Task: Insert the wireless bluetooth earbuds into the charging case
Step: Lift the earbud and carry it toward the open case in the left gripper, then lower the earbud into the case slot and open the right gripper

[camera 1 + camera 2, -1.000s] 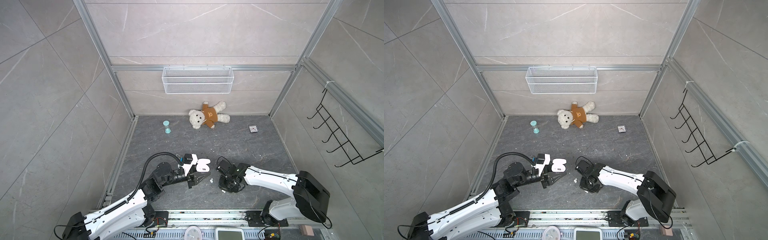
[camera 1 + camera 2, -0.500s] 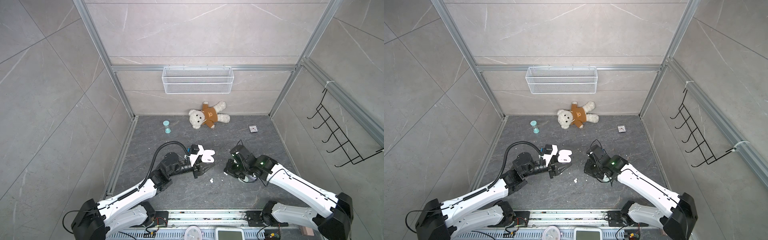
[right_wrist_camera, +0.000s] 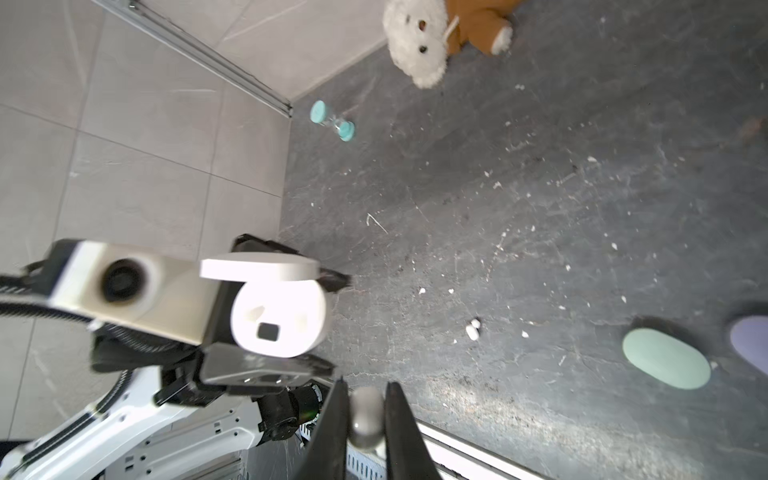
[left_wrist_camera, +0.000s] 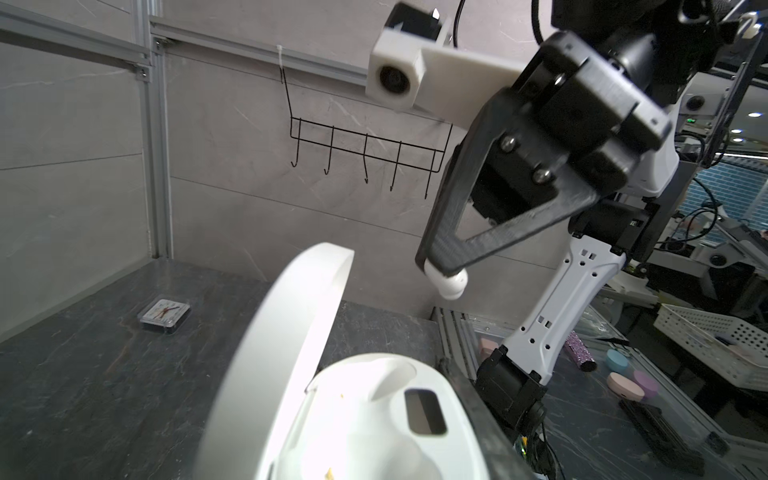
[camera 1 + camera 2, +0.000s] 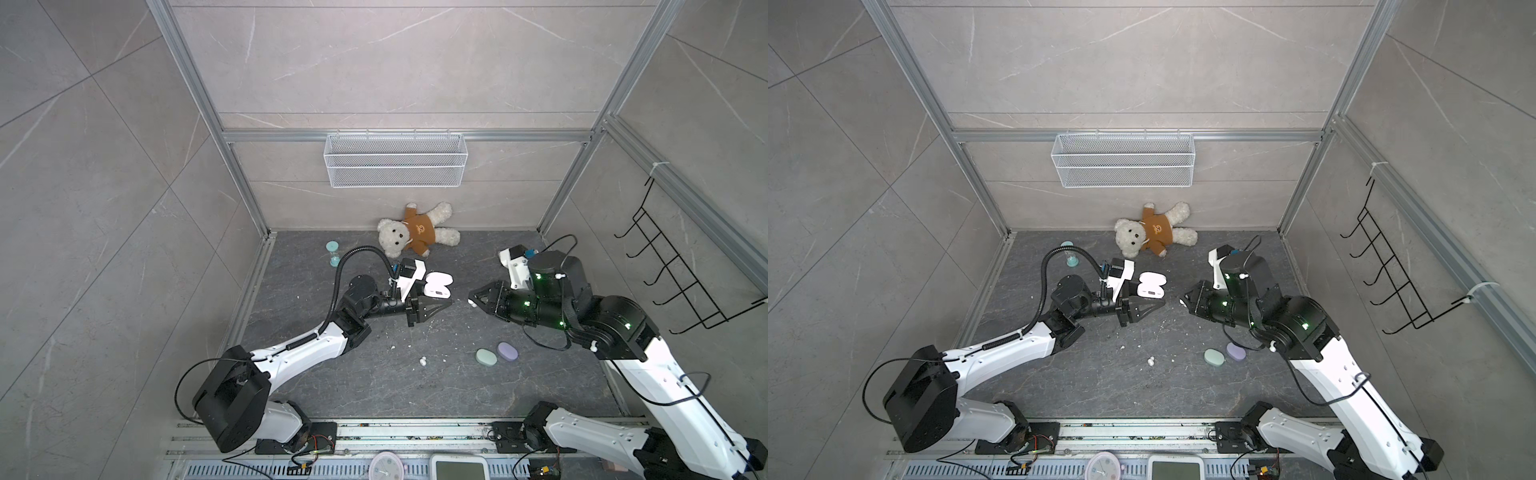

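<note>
Lying near the back-left corner of the table is a teal hourglass. Right of it, the left pincer is clamped on the open white charging case, held off the table with its lid swung wide; a teddy bear rests against the back wall. A short gap of clear air separates the case from the right pincer, which is closed on a white earbud at its tips. Nearer the front, a second white earbud lies on bare table, then a mint green case and a lilac case just beside each other.
</note>
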`<state>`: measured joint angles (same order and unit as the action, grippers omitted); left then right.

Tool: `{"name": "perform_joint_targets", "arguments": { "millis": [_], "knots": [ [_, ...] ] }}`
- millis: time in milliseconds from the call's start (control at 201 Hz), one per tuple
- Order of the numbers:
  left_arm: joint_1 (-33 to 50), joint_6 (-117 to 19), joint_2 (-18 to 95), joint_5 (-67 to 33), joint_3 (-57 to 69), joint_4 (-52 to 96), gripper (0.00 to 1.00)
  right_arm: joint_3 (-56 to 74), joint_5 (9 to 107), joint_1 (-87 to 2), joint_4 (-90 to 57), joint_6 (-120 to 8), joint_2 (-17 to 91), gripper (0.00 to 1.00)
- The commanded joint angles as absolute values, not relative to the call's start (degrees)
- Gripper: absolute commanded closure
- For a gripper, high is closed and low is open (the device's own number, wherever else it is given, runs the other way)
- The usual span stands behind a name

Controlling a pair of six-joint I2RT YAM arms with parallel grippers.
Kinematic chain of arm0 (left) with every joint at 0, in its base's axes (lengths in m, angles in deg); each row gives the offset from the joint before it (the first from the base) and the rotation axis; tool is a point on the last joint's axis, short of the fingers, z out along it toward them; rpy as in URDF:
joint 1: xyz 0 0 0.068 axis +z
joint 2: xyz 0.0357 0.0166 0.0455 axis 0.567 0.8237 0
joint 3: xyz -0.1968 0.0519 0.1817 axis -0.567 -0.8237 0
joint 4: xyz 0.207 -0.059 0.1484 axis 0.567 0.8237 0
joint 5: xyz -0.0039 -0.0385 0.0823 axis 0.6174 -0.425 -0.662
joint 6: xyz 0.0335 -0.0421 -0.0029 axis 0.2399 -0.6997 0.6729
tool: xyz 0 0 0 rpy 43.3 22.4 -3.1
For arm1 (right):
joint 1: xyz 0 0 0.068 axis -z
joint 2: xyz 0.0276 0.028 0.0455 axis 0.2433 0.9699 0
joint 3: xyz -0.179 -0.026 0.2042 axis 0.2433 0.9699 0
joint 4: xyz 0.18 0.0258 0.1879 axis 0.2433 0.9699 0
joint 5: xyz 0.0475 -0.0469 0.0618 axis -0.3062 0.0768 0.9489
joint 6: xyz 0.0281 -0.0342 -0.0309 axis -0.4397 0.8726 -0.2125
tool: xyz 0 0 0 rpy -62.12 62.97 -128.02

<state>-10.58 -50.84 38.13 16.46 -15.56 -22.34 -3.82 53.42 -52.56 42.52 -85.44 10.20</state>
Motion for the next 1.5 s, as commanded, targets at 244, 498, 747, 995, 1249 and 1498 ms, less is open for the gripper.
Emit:
{"name": "perform_joint_targets", "arguments": {
  "millis": [244, 498, 747, 995, 1249, 1498],
  "knots": [
    [-11.2, -58.7, 41.3, 23.4, -9.8, -35.0, 0.83, -11.4, 61.8, -52.3, 41.6, -76.7, 12.3, 0.83],
    [-11.9, -63.1, 42.6, 24.7, -9.8, -39.8, 0.82, -10.4, 66.7, -52.4, 36.3, -76.7, 13.5, 0.83],
    [-12.5, -62.6, 41.5, 24.8, -10.4, -39.7, 0.82, -8.9, 67.1, -52.6, 35.9, -76.8, 13.6, 0.84],
    [-13.1, -62.2, 40.6, 25.3, -10.5, -39.2, 0.82, -8.5, 67.0, -52.8, 35.6, -76.8, 13.7, 0.84],
    [-13.6, -61.8, 39.7, 25.3, -10.6, -38.9, 0.82, -7.6, 66.4, -52.9, 36.0, -76.7, 13.3, 0.84],
    [-13.8, -61.2, 39.0, 25.2, -10.6, -38.4, 0.82, -7.0, 65.3, -53.4, 36.2, -76.5, 13.1, 0.84]
  ]
}}
